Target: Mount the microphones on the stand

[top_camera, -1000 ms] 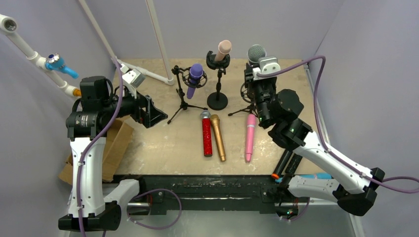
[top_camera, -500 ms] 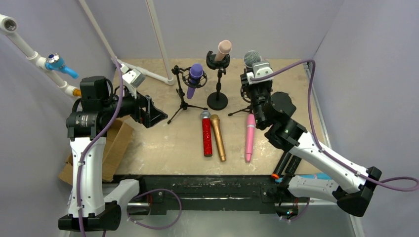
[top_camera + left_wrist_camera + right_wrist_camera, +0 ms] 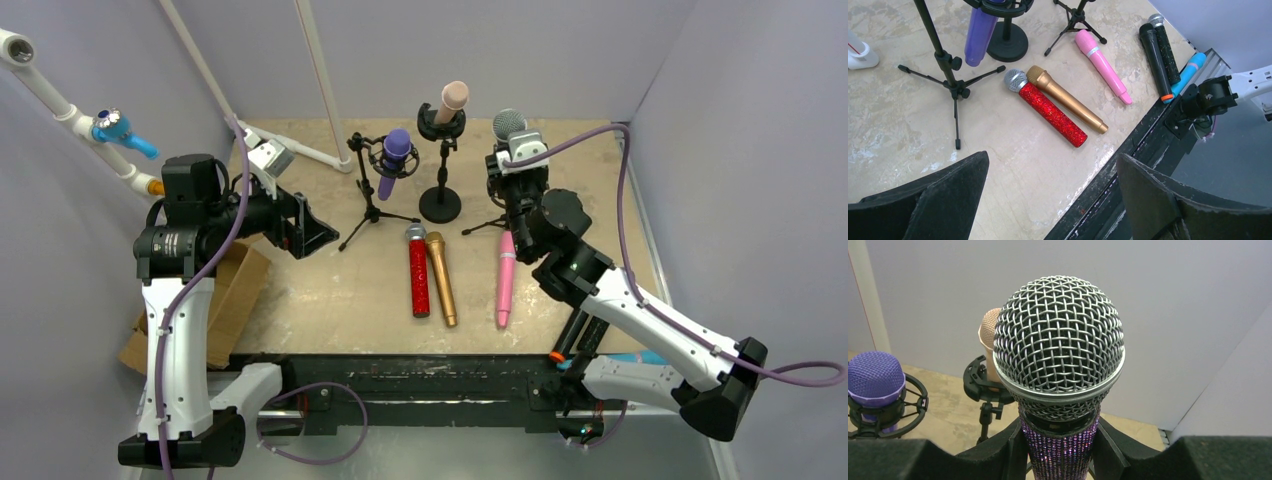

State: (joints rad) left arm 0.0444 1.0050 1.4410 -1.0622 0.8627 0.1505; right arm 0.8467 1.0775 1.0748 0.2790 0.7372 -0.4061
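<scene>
My right gripper is shut on a sparkly purple microphone with a silver mesh head, holding it upright over the right tripod stand; its head shows in the top view. A purple microphone sits in the left tripod stand. A beige microphone sits in the round-base stand. Red, gold and pink microphones lie on the table. My left gripper is open and empty at the left, above the table.
Two black microphones and a blue one lie at the table's near right edge. A cardboard box sits at the left. White poles lean at the back left. A black rail runs along the front.
My right gripper has carried the sparkly purple microphone down, closer over the right tripod stand. The left arm has not moved.
</scene>
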